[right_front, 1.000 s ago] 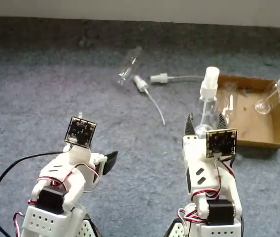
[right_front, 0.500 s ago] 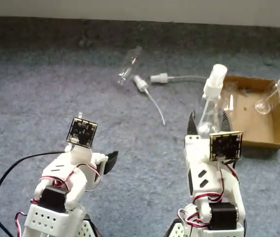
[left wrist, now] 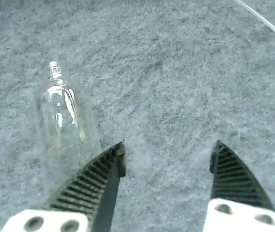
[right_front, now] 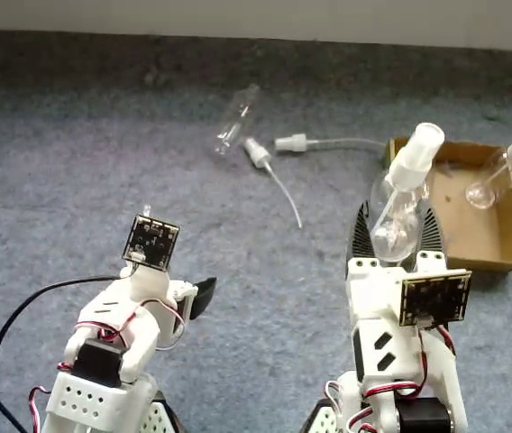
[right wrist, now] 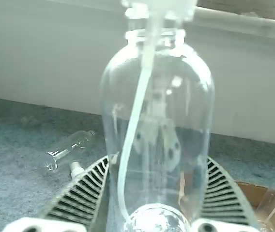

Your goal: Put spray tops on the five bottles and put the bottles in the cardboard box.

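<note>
My right gripper [right_front: 396, 227] is shut on a clear bottle [right_front: 397, 216] with a white spray top [right_front: 416, 152], held tilted above the carpet at the near left edge of the cardboard box [right_front: 472, 236]. In the right wrist view the bottle [right wrist: 157, 125] stands between both fingers. Another topped bottle [right_front: 507, 164] leans in the box's far right corner. A bare bottle [right_front: 236, 119] lies on the carpet at the back. Two loose spray tops [right_front: 258, 152] [right_front: 294, 142] with tubes lie near it. My left gripper [left wrist: 169, 145] is open low over the carpet, a topless bottle [left wrist: 65, 113] beside one finger.
Grey carpet [right_front: 76, 162] covers the whole floor, with open room at the left and middle. A pale wall [right wrist: 40, 53] runs along the back. The box floor [right_front: 459, 212] near the leaning bottle is bare.
The right arm has lifted the topped bottle and swung it right, tilting it over the box's edge. The left arm has stayed still.
</note>
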`<state>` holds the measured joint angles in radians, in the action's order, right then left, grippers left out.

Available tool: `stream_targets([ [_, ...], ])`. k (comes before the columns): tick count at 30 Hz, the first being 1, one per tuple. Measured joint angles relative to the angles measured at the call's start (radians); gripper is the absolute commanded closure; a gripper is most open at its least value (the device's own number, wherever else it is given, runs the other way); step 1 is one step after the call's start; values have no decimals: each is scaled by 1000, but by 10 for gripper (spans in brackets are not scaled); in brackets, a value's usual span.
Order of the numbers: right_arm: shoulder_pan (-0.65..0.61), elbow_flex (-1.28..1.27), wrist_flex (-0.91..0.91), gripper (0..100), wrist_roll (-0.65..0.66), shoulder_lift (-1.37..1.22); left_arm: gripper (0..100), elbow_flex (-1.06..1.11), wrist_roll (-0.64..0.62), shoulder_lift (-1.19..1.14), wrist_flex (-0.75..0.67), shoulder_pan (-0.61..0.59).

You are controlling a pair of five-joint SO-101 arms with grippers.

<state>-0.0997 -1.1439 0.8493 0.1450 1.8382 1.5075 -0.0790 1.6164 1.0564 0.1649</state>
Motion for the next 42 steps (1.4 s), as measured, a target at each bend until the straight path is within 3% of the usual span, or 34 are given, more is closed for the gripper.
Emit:
stream_targets([
  [7,14,-5,-98,811,8,-3,755,0,0,0,0,0],
  [14,114,-34,-172,811,146,-14,755,0,0,0,0,0],
  [23,195,-34,-166,809,58,-14,755,0,0,0,0,0],
  [29,199,-34,-120,809,129,-31,755,0,0,0,0,0],
  [39,209,292,-31,810,155,-448,755,0,0,0,0,0],
  [42,262,382,-31,810,155,-583,755,0,0,0,0,0],
])
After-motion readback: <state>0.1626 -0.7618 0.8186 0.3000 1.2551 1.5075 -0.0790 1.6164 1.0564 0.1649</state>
